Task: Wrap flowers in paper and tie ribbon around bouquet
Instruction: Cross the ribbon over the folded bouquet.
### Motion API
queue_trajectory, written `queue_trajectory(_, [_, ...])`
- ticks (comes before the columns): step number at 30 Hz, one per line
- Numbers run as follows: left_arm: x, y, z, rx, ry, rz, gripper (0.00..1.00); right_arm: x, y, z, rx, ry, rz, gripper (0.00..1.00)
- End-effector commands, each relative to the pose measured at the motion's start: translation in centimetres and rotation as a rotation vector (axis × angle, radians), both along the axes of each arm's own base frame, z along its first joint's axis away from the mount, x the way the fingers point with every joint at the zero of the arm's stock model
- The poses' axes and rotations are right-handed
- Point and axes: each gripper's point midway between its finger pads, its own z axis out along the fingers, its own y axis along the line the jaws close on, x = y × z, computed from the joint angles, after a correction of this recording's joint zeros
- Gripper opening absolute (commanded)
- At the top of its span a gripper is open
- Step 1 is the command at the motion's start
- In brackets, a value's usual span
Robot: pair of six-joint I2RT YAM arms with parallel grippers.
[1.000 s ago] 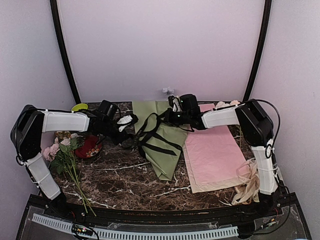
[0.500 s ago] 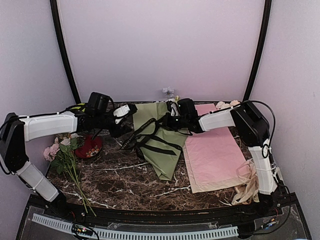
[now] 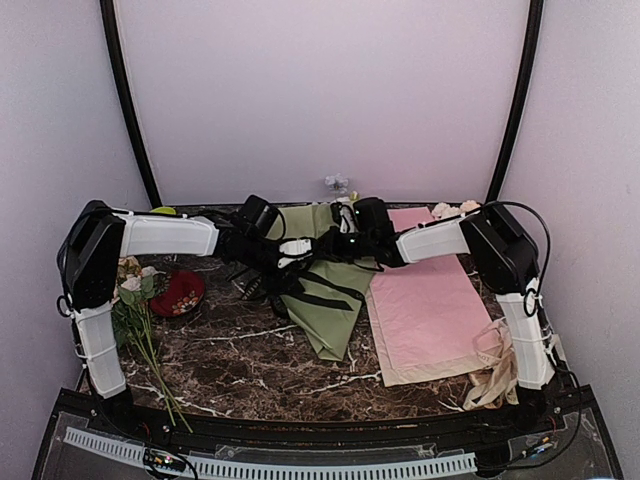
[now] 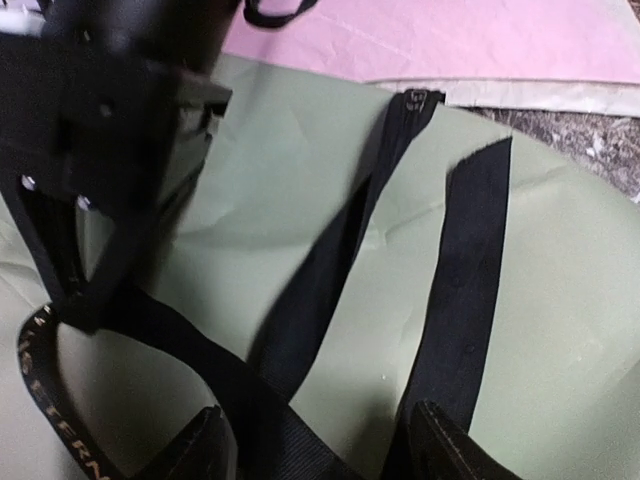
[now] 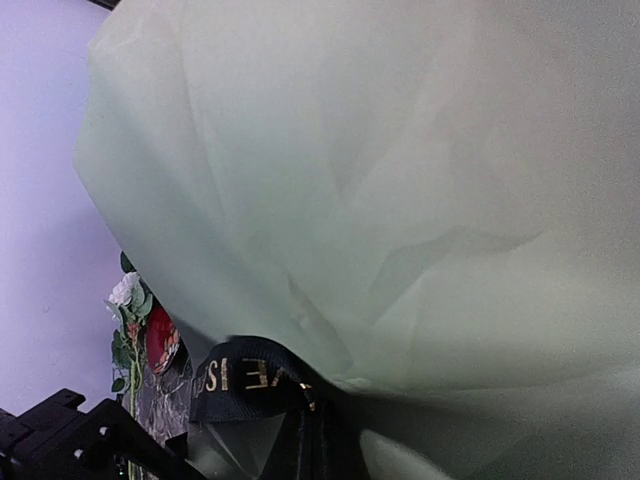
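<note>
sage-green bouquet [image 3: 330, 320] lies mid-table, long axis near-to-far, narrow tip toward the bases, wide end at the back. ribbon [image 4: 470, 270] crosses the paper [image 4: 300, 170] at the waist in loose black strands, no knot visible. left gripper [image 4: 322, 445] sits right over it, jaws apart, one strand running between the fingers, nothing pinched. right gripper [image 3: 347, 238] just beyond, clamped on a ribbon loop, close beside the left. both arms about equally near. flowers hidden inside the wrap; ribbon ends hard to trace.
</note>
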Motion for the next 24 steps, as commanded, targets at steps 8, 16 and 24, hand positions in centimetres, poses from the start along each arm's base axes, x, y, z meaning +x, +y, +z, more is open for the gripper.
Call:
queue_trajectory(8, [2.0,1.7,-0.5,0.099,-0.092,0.066,0.39,-0.9,1.1,2.8,0.030,-0.065,0.045,0.00])
queue_trajectory(16, [3.0,2.3,-1.0,0.135,-0.146,0.097,0.15,-1.2,0.9,2.9,0.009,-0.072,0.058,0.00])
queue_trajectory(24, [3.5,2.5,-0.4,0.141,-0.175,0.115,0.00,-1.5,0.7,3.0,-0.003,-0.079,0.074,0.00])
